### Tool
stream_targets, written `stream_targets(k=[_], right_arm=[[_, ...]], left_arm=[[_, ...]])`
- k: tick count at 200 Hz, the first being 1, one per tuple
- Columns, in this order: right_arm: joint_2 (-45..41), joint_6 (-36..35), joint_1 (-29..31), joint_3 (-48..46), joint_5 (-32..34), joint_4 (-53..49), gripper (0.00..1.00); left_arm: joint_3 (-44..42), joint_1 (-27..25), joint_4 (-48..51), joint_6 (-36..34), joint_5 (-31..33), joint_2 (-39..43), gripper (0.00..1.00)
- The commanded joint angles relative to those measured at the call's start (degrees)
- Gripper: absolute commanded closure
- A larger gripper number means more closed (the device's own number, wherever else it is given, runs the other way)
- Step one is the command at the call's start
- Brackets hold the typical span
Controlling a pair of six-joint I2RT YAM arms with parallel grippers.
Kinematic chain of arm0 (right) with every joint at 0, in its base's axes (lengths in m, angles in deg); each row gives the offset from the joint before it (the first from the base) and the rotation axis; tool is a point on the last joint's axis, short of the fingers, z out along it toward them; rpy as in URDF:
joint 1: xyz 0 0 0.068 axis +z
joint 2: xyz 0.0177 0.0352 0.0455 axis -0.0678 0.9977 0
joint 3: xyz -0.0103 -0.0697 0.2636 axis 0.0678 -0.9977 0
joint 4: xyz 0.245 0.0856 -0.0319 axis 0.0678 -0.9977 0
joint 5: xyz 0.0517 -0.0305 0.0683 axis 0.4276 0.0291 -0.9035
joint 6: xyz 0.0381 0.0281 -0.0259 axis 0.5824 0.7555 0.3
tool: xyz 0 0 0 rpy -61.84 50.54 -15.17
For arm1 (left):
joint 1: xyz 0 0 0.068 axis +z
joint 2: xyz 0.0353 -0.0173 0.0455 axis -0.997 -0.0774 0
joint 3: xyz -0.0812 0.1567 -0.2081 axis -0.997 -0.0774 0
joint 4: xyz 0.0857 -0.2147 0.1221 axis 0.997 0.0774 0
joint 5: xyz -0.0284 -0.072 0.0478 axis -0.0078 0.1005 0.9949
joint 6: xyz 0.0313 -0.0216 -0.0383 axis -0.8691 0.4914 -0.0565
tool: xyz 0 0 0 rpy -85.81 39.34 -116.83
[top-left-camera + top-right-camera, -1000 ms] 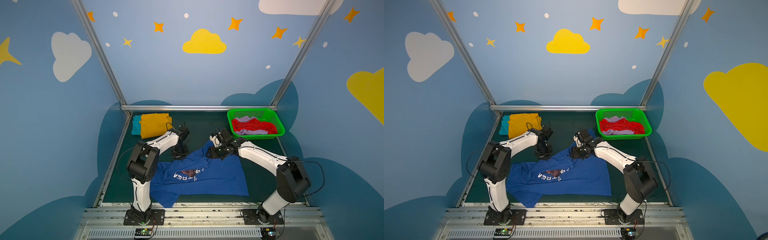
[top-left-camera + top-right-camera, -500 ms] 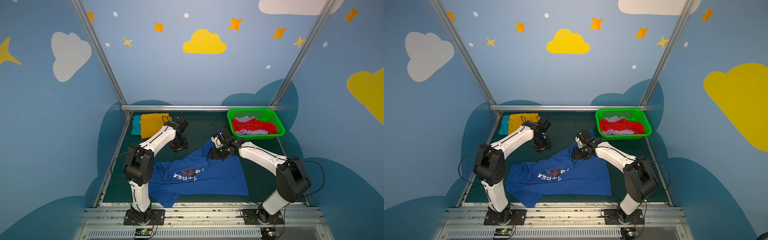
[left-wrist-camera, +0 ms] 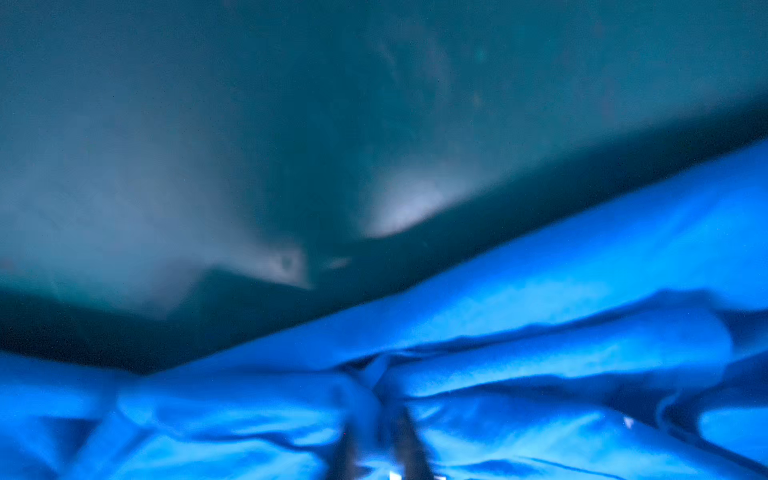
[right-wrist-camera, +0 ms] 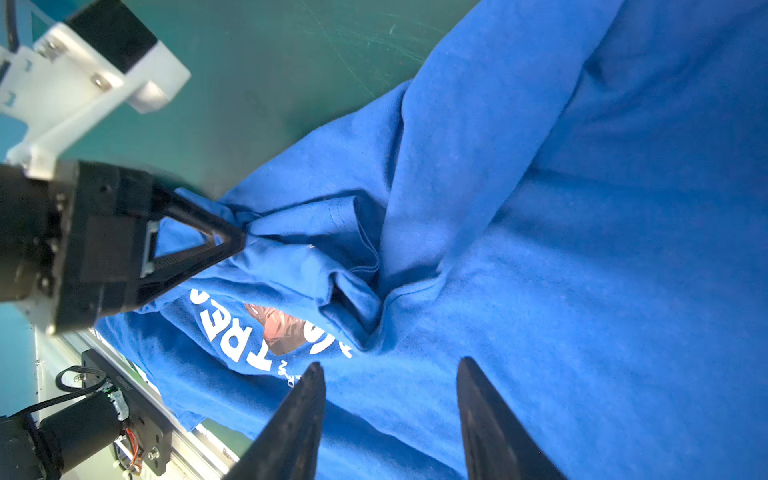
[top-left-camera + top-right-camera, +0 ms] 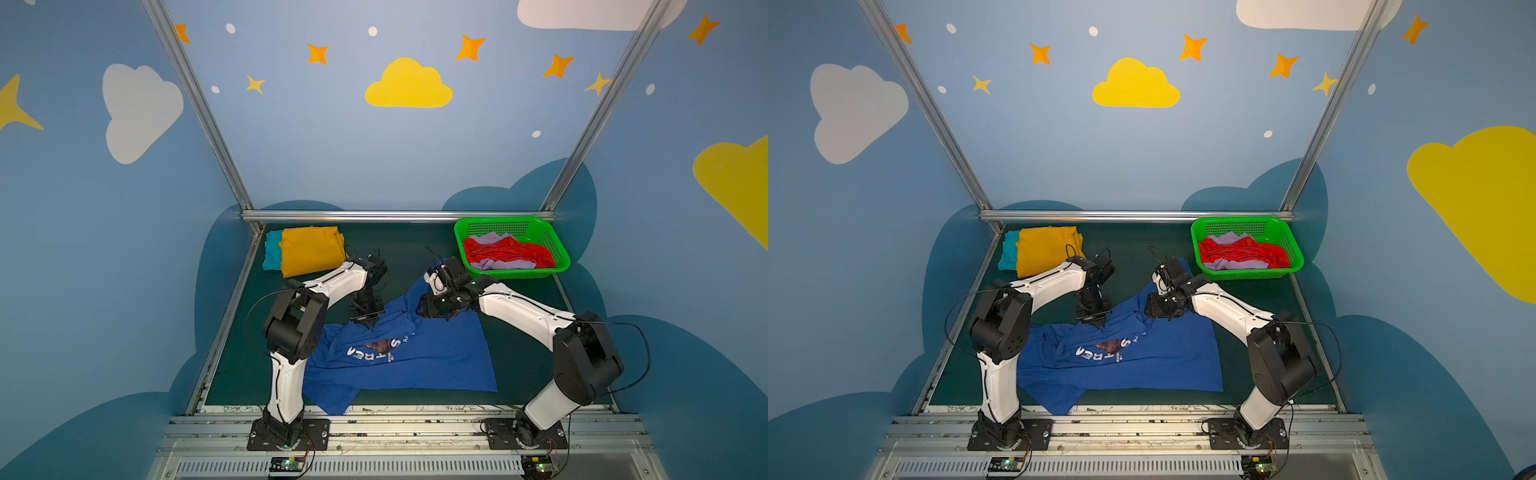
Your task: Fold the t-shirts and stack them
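The royal blue t-shirt (image 5: 415, 357) (image 5: 1142, 361) lies crumpled on the green mat, white lettering up. My left gripper (image 5: 365, 321) (image 5: 1094, 321) points down at its far left edge, shut on a pinched fold of the cloth; the right wrist view shows that pinch (image 4: 232, 241), and blue cloth (image 3: 540, 291) fills the left wrist view around the left gripper (image 3: 380, 419). My right gripper (image 5: 422, 309) (image 5: 1148, 309) (image 4: 386, 365) hovers open over the blue t-shirt (image 4: 540, 249) near its far corner, nothing between its fingers. A folded mustard t-shirt (image 5: 309, 255) lies on a teal one (image 5: 271, 253) at the back left.
A green mesh basket (image 5: 498, 224) at the back right holds a red t-shirt (image 5: 507, 253) and a lilac one (image 5: 488, 239). A metal rail (image 5: 395, 216) bounds the mat at the back. The arm bases stand on the front rail.
My left gripper pulled back from the shirt and opened, then came down on the shirt's far edge again and shut on a fold. The right arm has hardly moved.
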Motion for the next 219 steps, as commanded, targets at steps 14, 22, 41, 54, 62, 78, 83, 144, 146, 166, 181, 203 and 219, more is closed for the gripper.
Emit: stream_targets(k=[14,22,41,54,62,78,83,144,146,166,181,203,219], right_arm=[[0.34,-0.19,-0.33,1.16,-0.83,-0.51,0.48],[0.59,-0.38,-0.33,1.68,-0.79,-0.61,0.48],[1.57,-0.72,-0.33,3.05,-0.68,-0.56,0.48],[2.5,-0.74,-0.41,4.3,-0.67,-0.47,0.48],[3.21,-0.61,-0.41,5.15,-0.74,-0.26,0.48],[4.62,-0.42,-0.5,6.85,-1.31,0.29,0.47],[4.98,-0.26,-0.5,7.3,-1.42,0.47,0.47],[8.22,-0.19,-0.68,9.6,0.31,-0.05,0.43],[8.4,-0.14,-0.79,9.83,0.76,-0.45,0.43],[9.96,-0.33,-2.08,13.66,4.9,-6.69,0.36],[9.53,-0.08,-3.47,14.22,7.19,-9.75,0.35],[7.14,0.17,-4.43,11.56,10.29,-11.19,0.35],[6.1,0.19,-4.37,10.79,12.0,-13.47,0.36]], left_arm=[[4.83,2.67,6.07,-1.64,4.2,2.08,0.96],[7.69,3.75,7.28,-2.35,6.23,2.24,0.96],[14.64,6.09,10.55,-4.29,11.85,1.74,0.96],[19.55,7.23,11.49,-5.54,15.45,0.98,0.96],[22.14,7.51,11.31,-6.17,17.98,0.25,0.96],[26.48,7.56,10.78,-6.75,24.13,-1.21,0.96],[27.44,7.5,10.64,-6.75,25.53,-1.59,0.96],[17.84,3.52,7.25,-3.24,47.03,0.6,0.72],[17.69,3.7,7.34,-3.17,46.69,0.51,0.7],[15.95,5.4,8.08,-2.14,43.28,0.54,0.32],[13.69,6.15,8.02,-1.83,43.02,2.27,0.26],[8.55,7.46,5.97,-1.83,40.86,6.19,0.24],[5.52,8.56,6.26,-0.86,38.35,7.86,0.24]])
